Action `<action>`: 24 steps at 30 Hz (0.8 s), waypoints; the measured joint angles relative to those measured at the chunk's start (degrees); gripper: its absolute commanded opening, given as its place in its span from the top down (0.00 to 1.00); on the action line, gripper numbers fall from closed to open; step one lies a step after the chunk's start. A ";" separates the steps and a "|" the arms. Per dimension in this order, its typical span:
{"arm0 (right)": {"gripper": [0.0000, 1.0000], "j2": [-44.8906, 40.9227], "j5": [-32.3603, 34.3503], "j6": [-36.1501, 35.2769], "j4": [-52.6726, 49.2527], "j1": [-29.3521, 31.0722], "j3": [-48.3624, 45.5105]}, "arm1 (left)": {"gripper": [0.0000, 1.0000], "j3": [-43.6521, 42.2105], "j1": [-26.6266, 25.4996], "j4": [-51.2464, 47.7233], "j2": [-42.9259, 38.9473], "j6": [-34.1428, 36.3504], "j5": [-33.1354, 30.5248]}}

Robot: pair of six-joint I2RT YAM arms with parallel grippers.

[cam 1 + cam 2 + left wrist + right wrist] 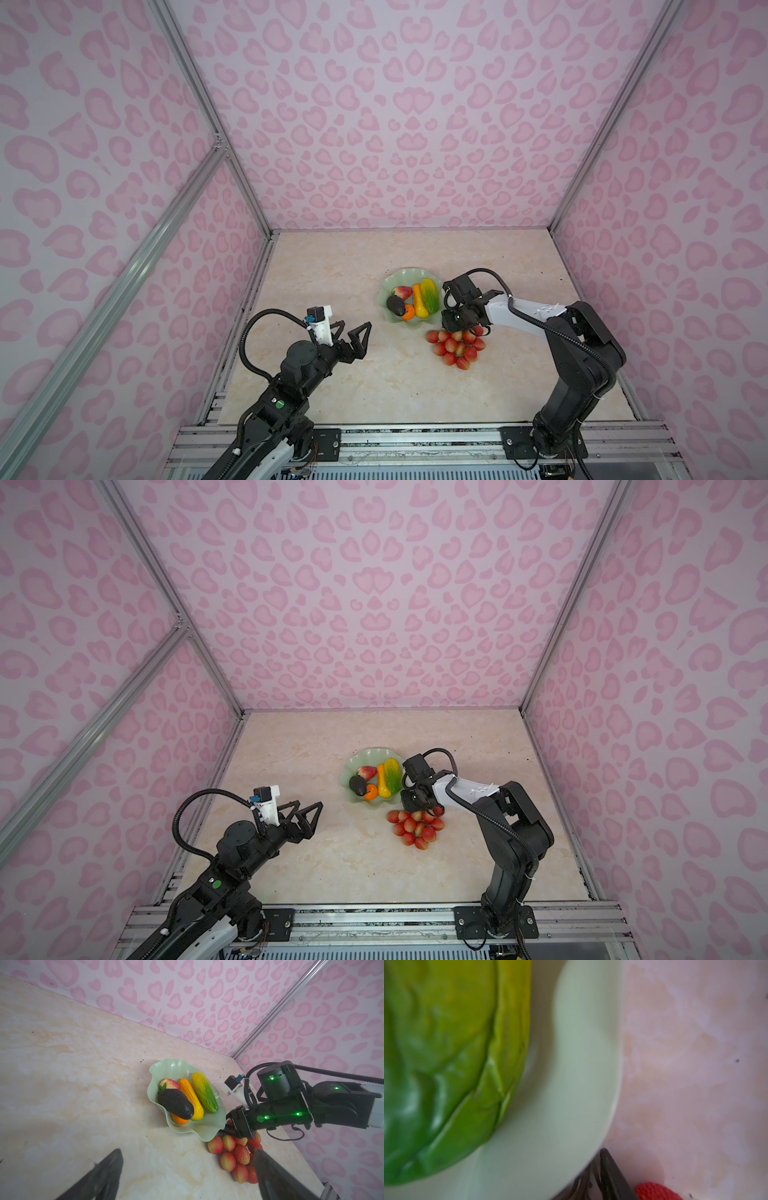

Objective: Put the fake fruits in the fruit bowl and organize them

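Bunch of red berries [455, 349] lies partly beneath my right hand [465, 329], fruit bowl [395, 276] just beside; its grip I cannot tell. Left hand [355, 326] open, well apart.

Centre frame, the fruit bowl [371, 752] holds the green-yellow oblong [392, 776] among other fruits; just below-right, the bunch of red berries [415, 829] lies outside; the right gripper [420, 809] dips onto it, perhaps touching; lower left, the left gripper [309, 805] gapes.

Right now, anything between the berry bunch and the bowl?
Nothing separate. The berry bunch lies just outside the bowl, at its near rim, the right tool at its bowl-side end. Only that raised rim needs clearing; five fruits crowd the bowl.
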 measured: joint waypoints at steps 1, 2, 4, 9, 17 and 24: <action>0.79 0.20 0.17 0.02 0.28 0.04 0.00 | 0.01 0.00 0.00 -0.07 -0.20 0.00 0.00; 0.87 0.39 0.59 0.02 0.85 0.13 0.00 | 0.01 0.00 0.00 -0.09 -0.39 0.02 -0.04; 0.99 0.68 0.92 0.50 1.60 0.13 0.00 | 0.01 0.00 0.00 -0.13 -0.59 0.17 -0.31; 1.00 -0.09 1.25 0.74 3.02 0.24 -0.98 | 0.01 0.00 0.00 -0.33 -1.25 0.44 -0.42; 1.00 -10.91 2.97 2.56 2.56 0.22 -5.77 | 0.01 0.00 0.00 -0.42 -1.68 0.61 -0.85; 1.00 -20.98 4.26 3.87 2.36 0.24 -7.58 | 0.01 0.00 0.00 -0.39 -1.70 0.63 -1.33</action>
